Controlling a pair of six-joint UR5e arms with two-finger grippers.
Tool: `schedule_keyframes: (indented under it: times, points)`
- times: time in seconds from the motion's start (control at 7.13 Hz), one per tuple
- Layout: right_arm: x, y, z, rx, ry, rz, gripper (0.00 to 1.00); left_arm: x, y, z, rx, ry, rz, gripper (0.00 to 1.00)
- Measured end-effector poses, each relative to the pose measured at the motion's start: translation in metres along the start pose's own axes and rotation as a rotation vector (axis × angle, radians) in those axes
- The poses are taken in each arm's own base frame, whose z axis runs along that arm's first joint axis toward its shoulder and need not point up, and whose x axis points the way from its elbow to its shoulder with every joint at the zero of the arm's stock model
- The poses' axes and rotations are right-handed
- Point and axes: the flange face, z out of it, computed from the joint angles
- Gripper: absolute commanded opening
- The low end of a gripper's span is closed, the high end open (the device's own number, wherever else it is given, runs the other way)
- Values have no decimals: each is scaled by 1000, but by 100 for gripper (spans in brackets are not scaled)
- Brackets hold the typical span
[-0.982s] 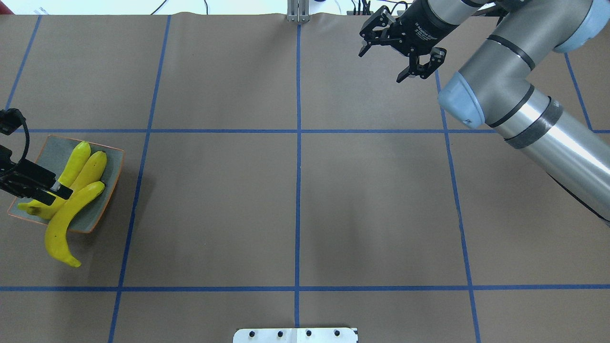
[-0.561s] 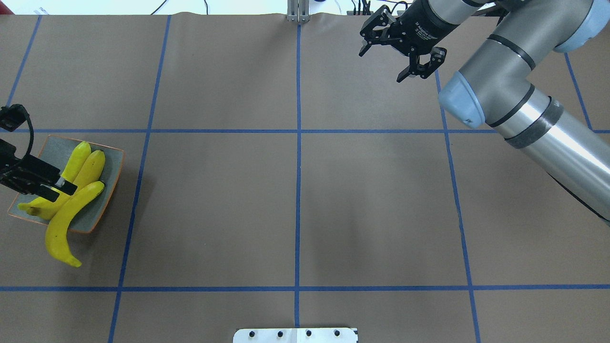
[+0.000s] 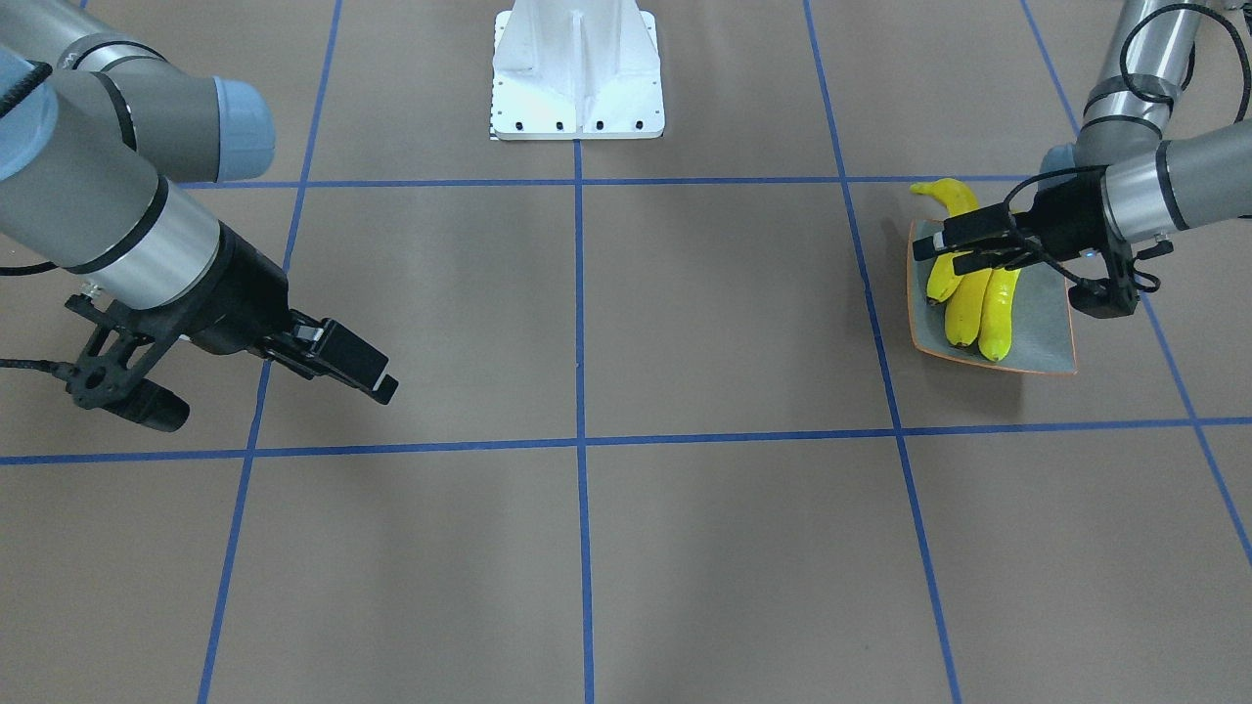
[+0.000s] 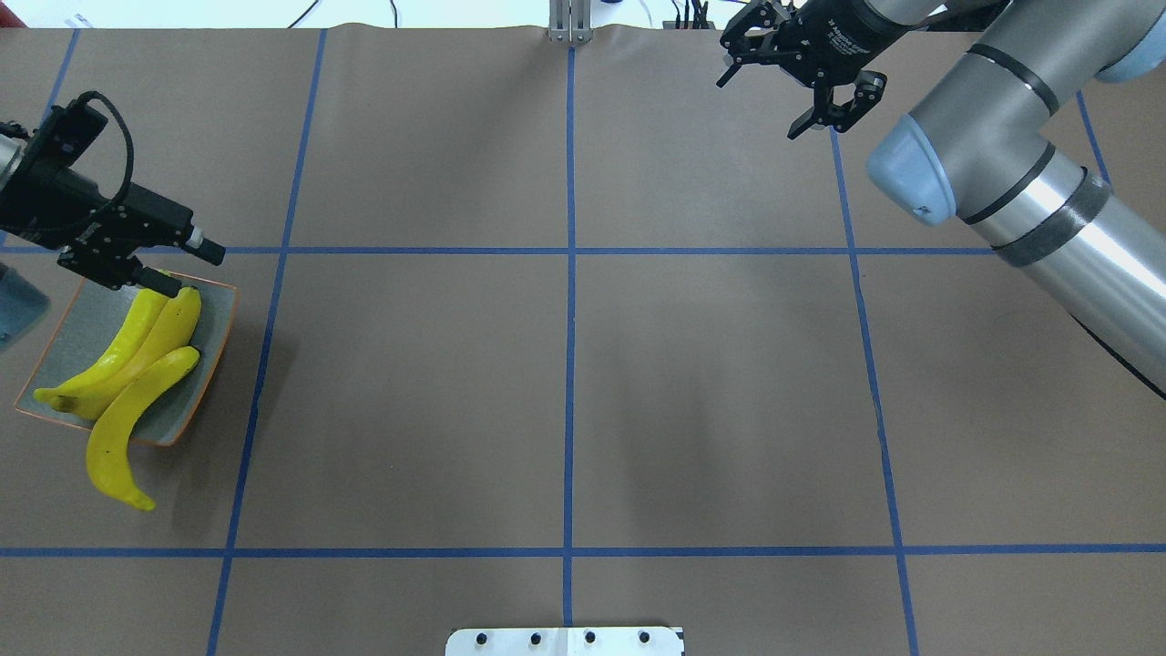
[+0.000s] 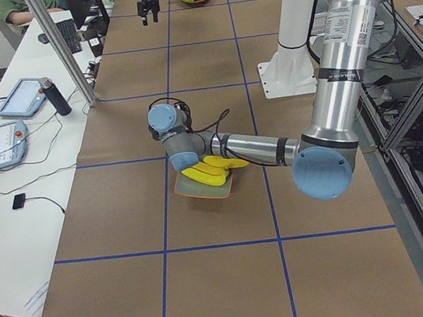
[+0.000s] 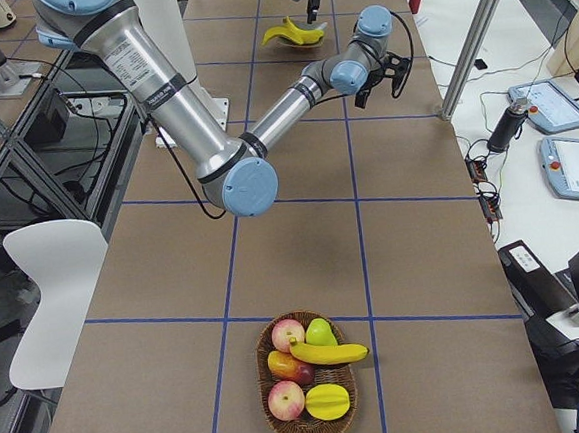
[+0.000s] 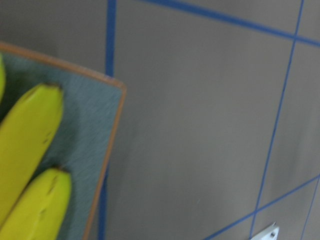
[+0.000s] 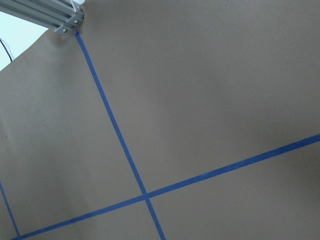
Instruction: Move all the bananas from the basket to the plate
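Left gripper (image 4: 196,271): jaws parted with nothing between them, hovering over the far corner of the plate (image 4: 68,333), well above the banana tips. The plate sits at the robot's left end of the table.

Three bananas (image 4: 137,351) lie on it side by side. Their long axes run diagonally, near-left to far-right in the overhead view. The most curved one (image 4: 117,433) hangs well over the plate's near rim.

Right gripper (image 4: 761,107): spread wide and empty, up over the far side of the table, right of centre.

Outward from there, toward the robot's right end, is the basket (image 6: 276,428), outside the overhead view. One banana (image 6: 328,353) is in it, lying on top of the other fruit, with its long axis roughly across the table from robot side to operator side.

Judgement: the right arm is much nearer to that banana, and the left arm is at the opposite end.

Count: four bananas, three plated and one to go. One plate, one basket, two grippers.
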Motion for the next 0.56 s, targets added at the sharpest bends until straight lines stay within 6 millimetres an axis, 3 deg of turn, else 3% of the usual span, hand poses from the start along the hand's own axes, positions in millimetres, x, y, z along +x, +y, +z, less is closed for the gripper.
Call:
schedule_keyframes:
  times: [0.14, 0.28, 0.56]
  points:
    - [26, -19, -5, 19, 19, -7, 100, 19, -13, 0, 89, 5, -10, 99]
    - [67, -44, -12, 39, 46, -48, 100, 35, -26, 0, 186, 8, -13, 99]
    - [166, -94, -37, 68, 126, -164, 100, 54, -43, 2, 293, 3, -18, 99]
